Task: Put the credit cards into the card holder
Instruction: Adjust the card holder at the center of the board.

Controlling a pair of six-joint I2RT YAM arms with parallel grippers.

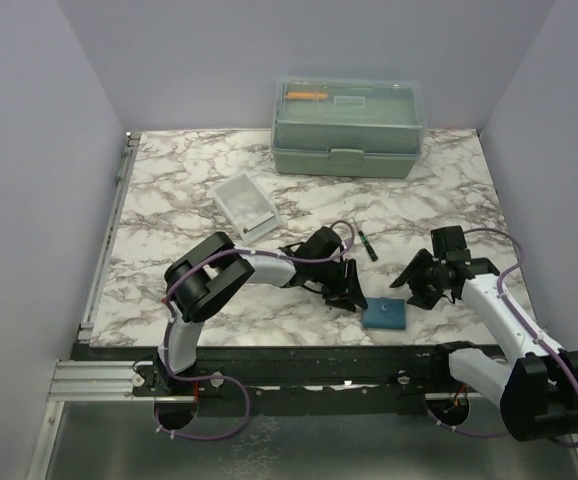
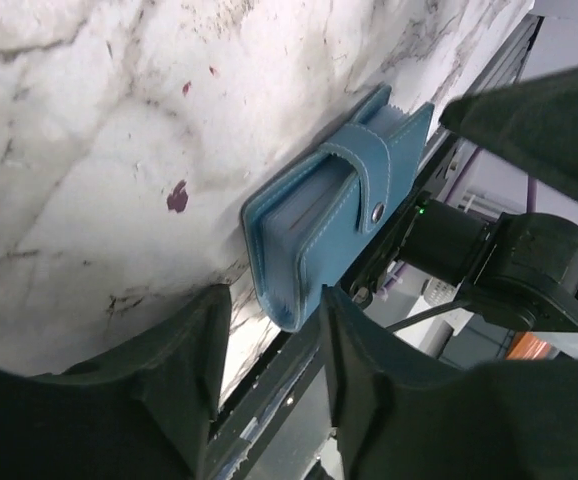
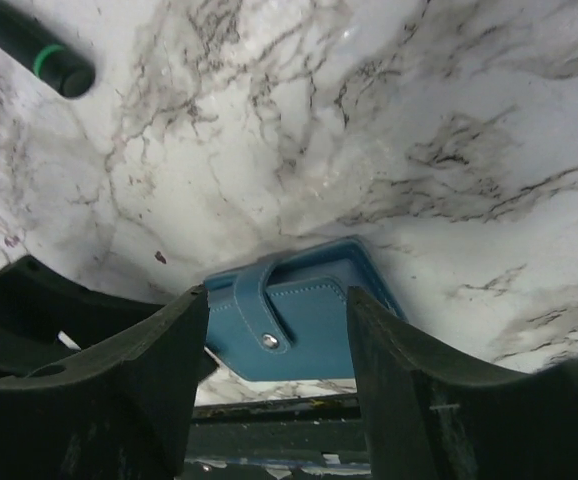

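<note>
The blue card holder lies closed, strap snapped, near the table's front edge. It also shows in the left wrist view and in the right wrist view. No loose credit cards are in view; thin pale layers show at the holder's side in the left wrist view. My left gripper is open and empty just left of the holder, its jaws apart at the holder's near corner. My right gripper is open and empty just right of and behind the holder, its jaws spread above it.
A green-black pen lies behind the holder and also shows in the right wrist view. A white tray sits at centre left. A pale green lidded box stands at the back. The table's front edge is just below the holder.
</note>
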